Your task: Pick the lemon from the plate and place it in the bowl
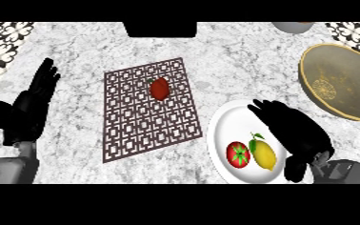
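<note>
A yellow lemon (264, 154) with a green leaf lies on the white plate (224, 129) at the lower right, touching a red tomato (237, 154) on its left. My right hand (295, 131) hovers over the plate's right part, just right of and above the lemon, fingers relaxed and pointing up-left, nothing held. The bowl (330, 78), tan with a dark golden inside, stands at the right edge beyond the plate. At the left edge my left hand (32, 102) rests open, fingers up.
A brown patterned mat (151, 109) lies mid-counter with a red pepper-like fruit (159, 88) on it. A dark object (160, 28) sits at the back edge, a grey vessel (292, 26) at the back right. Patterned tiles (14, 40) show at the corners.
</note>
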Robot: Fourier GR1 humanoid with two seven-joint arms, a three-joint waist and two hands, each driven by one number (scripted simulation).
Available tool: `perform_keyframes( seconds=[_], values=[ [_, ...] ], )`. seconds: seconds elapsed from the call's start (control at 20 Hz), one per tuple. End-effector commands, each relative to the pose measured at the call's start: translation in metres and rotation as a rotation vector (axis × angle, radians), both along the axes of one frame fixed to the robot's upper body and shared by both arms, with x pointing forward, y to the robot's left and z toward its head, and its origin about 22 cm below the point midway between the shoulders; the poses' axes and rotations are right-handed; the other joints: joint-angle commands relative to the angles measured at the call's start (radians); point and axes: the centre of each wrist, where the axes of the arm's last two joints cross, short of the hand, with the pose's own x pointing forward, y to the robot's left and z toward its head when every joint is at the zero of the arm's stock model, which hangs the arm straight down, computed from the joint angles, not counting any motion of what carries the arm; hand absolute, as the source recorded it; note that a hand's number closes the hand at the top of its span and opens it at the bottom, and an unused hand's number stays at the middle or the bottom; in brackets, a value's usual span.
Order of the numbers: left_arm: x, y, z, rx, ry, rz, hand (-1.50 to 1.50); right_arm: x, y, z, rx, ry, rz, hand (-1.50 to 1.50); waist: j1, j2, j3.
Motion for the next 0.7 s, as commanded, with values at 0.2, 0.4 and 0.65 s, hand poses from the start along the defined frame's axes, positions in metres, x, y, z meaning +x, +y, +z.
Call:
perform_keyframes(
  seconds=[0.2, 0.4, 0.65],
  values=[
    [0.001, -0.008, 0.016, 0.015, -0.008, -0.001, 0.00, -0.014, -0.003, -0.025, -0.007, 0.069, 0.010, -1.50, -0.004, -0.001, 0.000],
    [-0.002, 0.004, -0.007, -0.002, 0.005, 0.010, 0.00, -0.014, 0.002, -0.041, -0.030, 0.078, -0.011, -1.50, -0.003, 0.000, 0.000],
    [0.006, 0.002, 0.004, 0.010, -0.013, 0.004, 0.00, 0.015, -0.007, -0.052, -0.019, 0.088, -0.038, -1.50, 0.000, 0.001, 0.000]
  ],
)
